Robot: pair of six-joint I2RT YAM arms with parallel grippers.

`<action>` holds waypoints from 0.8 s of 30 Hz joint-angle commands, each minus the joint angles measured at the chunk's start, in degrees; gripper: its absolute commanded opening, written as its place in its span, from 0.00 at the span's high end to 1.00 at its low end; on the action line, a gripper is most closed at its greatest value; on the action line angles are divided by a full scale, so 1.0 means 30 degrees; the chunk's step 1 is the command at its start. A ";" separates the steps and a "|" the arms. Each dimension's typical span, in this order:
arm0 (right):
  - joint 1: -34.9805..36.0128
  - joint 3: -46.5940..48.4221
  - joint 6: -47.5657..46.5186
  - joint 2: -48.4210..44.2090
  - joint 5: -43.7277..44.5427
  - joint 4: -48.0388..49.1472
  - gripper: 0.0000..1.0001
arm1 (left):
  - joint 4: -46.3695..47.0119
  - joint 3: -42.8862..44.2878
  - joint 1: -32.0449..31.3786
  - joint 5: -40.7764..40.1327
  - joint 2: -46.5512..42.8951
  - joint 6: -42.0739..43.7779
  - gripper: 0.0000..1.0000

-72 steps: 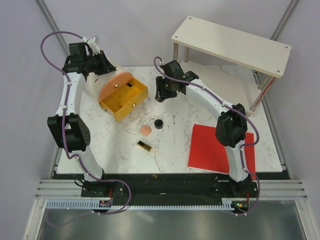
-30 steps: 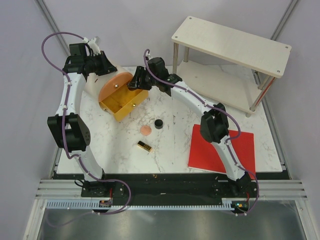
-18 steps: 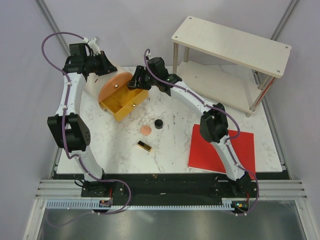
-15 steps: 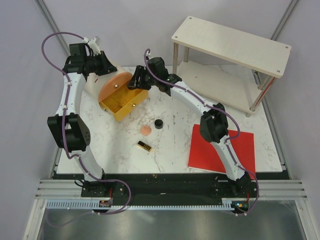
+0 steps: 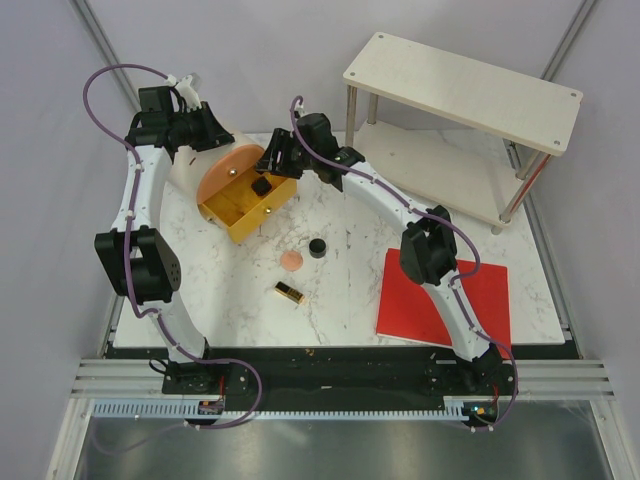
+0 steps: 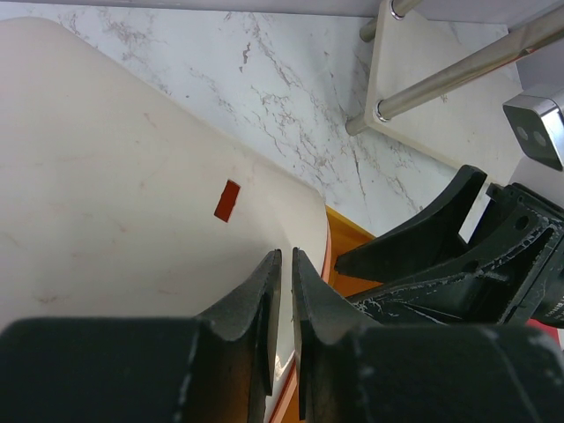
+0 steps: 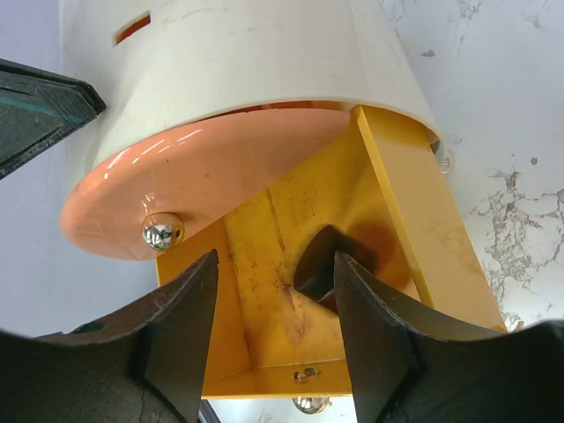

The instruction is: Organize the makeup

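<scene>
Right hand (image 7: 275, 261) hangs over the open yellow case (image 5: 256, 214), fingers apart, gripping nothing. Below it, inside the case, lies a small round black compact (image 7: 324, 261), dark and matte. Left hand (image 6: 286, 264) has its fingers nearly together, holding nothing, over the white body of the case behind its peach-orange front (image 5: 226, 172). On the counter (image 5: 340, 300), near the case, sits a flat peach puff (image 5: 291, 260). A second black compact (image 5: 317, 246) is just beside it. A gold-and-black lipstick (image 5: 289, 292) lies on its side nearer the arm bases.
</scene>
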 commanded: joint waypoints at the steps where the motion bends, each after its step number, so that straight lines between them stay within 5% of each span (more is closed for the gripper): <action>1: -0.0126 0.0254 0.0302 -0.0382 0.0056 0.0673 0.38 | -0.4248 -0.1140 0.0204 -0.1534 0.1365 0.0419 0.80; 14: -0.0770 -0.1996 -0.1130 -0.3954 -0.0031 0.0208 0.37 | -0.4248 -0.1052 0.0233 -0.1535 0.1336 0.0419 0.80; 19: -0.0420 -0.2790 -0.6098 -0.5651 0.0698 -0.5172 0.36 | -0.4248 -0.1140 0.0233 -0.1534 0.1307 0.0390 0.80; 24: 0.0546 -0.7825 -0.9449 -0.7880 0.2777 -0.6885 0.36 | -0.4248 -0.1228 0.0233 -0.1389 0.1452 0.0389 0.80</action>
